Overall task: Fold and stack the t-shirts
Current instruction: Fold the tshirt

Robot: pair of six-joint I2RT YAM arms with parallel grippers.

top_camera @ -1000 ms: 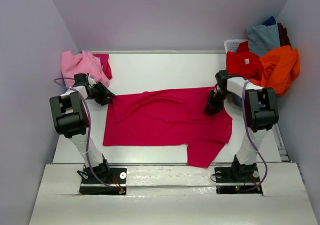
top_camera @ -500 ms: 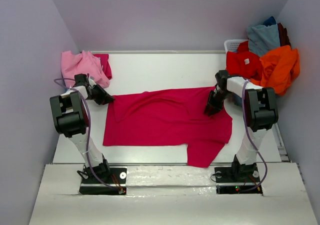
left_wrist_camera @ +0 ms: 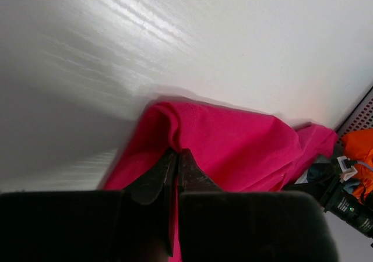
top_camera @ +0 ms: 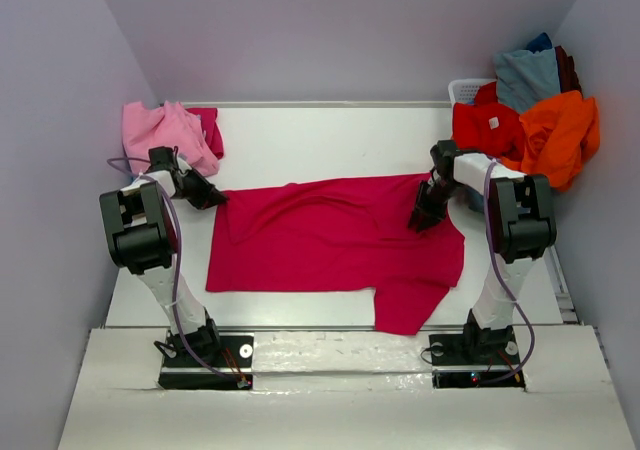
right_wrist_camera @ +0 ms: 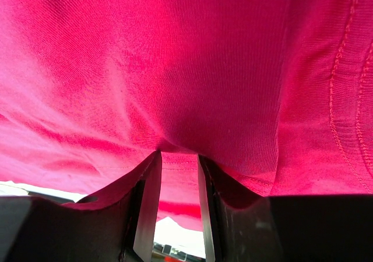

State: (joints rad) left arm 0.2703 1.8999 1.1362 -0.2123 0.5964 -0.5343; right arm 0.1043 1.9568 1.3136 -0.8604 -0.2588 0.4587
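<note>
White table (top_camera: 330,135), lilac walls (top_camera: 330,30). Basket (top_camera: 462,90) at 2 o'clock, heaped with red shirt (top_camera: 485,125), orange shirt (top_camera: 560,135), grey-blue shirt (top_camera: 525,75). Pink shirt (top_camera: 160,130) at 10 o'clock. Crimson shirt (top_camera: 330,240) spread mid-table. Left gripper (left_wrist_camera: 176,154) pinches its 9 o'clock edge; right gripper (right_wrist_camera: 178,154) is open over cloth at its 3 o'clock side.

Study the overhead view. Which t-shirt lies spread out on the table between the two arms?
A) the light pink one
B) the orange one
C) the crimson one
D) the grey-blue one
C: the crimson t-shirt lies spread on the table between the arms, while the light pink t-shirt is bunched at the far left and the orange t-shirt is heaped at the far right.
</note>
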